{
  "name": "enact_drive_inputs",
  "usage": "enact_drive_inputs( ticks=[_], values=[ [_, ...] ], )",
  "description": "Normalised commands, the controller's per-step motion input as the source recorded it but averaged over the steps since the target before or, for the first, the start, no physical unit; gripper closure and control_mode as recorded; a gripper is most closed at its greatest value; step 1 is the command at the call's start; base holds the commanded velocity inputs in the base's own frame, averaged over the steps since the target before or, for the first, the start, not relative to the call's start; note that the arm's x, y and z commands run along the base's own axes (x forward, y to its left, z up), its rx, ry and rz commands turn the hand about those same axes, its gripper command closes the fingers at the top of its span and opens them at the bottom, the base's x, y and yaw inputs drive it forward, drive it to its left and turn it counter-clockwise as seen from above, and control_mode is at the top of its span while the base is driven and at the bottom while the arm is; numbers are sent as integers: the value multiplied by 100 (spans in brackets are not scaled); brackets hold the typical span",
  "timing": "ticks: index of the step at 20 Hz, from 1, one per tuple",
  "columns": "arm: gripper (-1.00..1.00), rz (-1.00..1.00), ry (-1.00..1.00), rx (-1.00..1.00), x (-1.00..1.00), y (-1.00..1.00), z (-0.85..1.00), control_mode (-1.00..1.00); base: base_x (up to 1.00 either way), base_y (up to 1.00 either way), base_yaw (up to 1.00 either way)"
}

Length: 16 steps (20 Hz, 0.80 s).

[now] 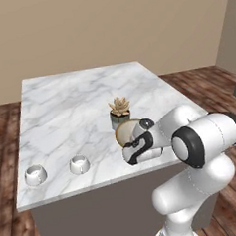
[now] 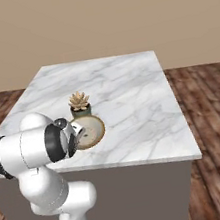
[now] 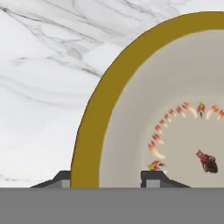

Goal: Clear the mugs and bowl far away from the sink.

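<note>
The bowl (image 3: pixel 131 109), with a brown rim and a cream inside painted with small red marks, lies on the marble counter (image 1: pixel 64 104) next to a potted succulent. My gripper (image 3: pixel 105 180) hangs just over the bowl's (image 1: pixel 124 131) near rim, its jaws astride the rim. The left fingertip (image 3: pixel 57 180) is outside against the rim and the right one is inside, apart from it, so the gripper stands open. Two white mugs (image 1: pixel 35 174) (image 1: pixel 79 164) sit near the counter's front left corner. The sink is out of view.
A grey pot with a succulent (image 1: pixel 120 111) stands right behind the bowl (image 2: pixel 91 130), close to my hand. The counter's front edge runs just below the bowl. Wooden floor surrounds the island.
</note>
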Motion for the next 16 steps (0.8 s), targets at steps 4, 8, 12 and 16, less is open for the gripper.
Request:
enact_drive_inputs(
  ticks=[4, 8, 12, 16],
  values=[
    [-100, 0, 0, 0, 0, 4, 65, -100, 0, 0, 0],
    [-100, 0, 2, 0, 0, 1, 88, -100, 0, 0, 0],
    [-100, 0, 1, 0, -16, 0, 97, -100, 0, 0, 0],
    [-100, 0, 1, 0, -42, 0, 100, -100, 0, 0, 0]
  ],
)
